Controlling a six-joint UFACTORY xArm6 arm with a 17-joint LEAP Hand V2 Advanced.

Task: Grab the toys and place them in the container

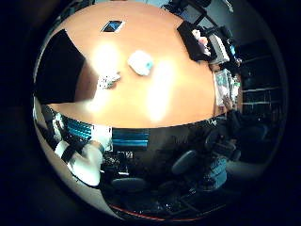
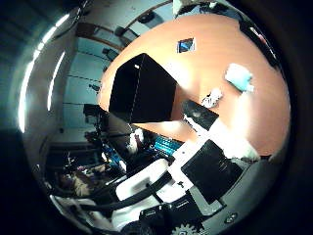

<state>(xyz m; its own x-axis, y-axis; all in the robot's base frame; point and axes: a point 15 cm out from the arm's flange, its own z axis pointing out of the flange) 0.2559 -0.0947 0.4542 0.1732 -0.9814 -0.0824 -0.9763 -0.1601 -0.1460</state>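
Observation:
A black open container (image 2: 142, 90) stands on the orange wooden table (image 2: 230, 122), near one end. A small white and grey toy (image 2: 210, 96) lies on the table a little way from the container. A pale blue toy (image 2: 240, 75) lies further along. In the right little finger side palm view the same kind of pale blue toy (image 1: 141, 63) and the small toy (image 1: 108, 81) lie in bright patches of light. My hand (image 2: 191, 171) is high above the table's near edge, far from the toys, with white and black fingers relaxed and nothing between them.
A small dark flat object (image 1: 113, 26) lies at the table's far side. A black tray (image 1: 202, 45) with pinkish things stands near the table's far corner. Office chairs (image 1: 183, 162) and shelves stand on the floor beside the table.

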